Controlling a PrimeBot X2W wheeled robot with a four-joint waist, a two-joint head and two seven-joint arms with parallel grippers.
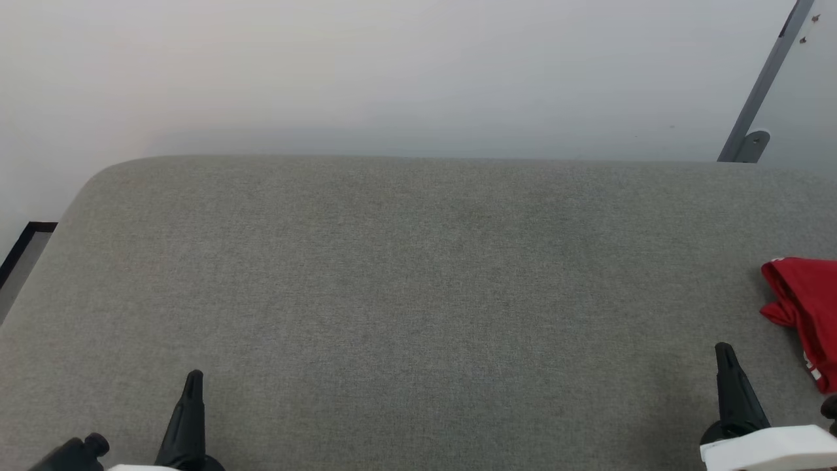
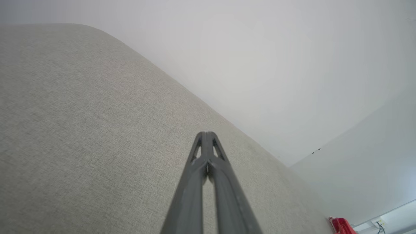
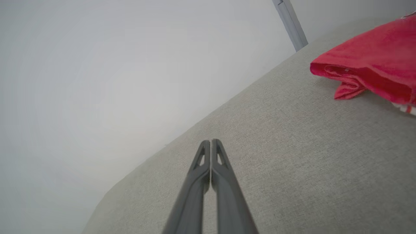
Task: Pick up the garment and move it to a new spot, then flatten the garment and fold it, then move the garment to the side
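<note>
Garment (image 1: 807, 307) on table's (image 1: 418, 294) far right edge

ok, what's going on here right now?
Nothing is being held. The left pincer and right pincer are both shut and empty, near the front of the grey fabric surface. The red garment lies bunched on that surface at the robot's far right, close to the right pincer but apart from it. The picture edge cuts it off, so how neatly it is folded can't be told.

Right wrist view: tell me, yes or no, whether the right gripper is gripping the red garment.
No, the right gripper is shut on nothing, and the red garment lies apart on the grey upholstered surface.
</note>
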